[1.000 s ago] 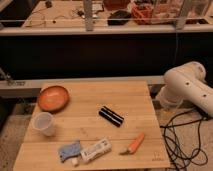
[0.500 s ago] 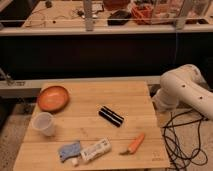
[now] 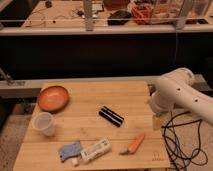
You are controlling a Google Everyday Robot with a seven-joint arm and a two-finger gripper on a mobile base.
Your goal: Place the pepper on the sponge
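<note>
The orange pepper [image 3: 134, 144] lies on the wooden table [image 3: 90, 102] near its front right corner, with the stem tip pointing front-left. Flat at the front left rests the blue-grey sponge [image 3: 69, 150], well apart from the pepper. My white arm [image 3: 175, 92] reaches in from the right. Its gripper [image 3: 158, 121] hangs at the table's right edge, a short way behind and to the right of the pepper. It holds nothing that I can see.
A white packet [image 3: 96, 149] lies between sponge and pepper, touching the sponge's right side. A black bar-shaped object [image 3: 111, 116] is mid-table. At the left are an orange bowl [image 3: 52, 97] and a clear cup [image 3: 43, 123]. Black cables [image 3: 182, 142] hang off the right.
My arm has swung left and down toward the table's right edge. The objects on the table have not moved.
</note>
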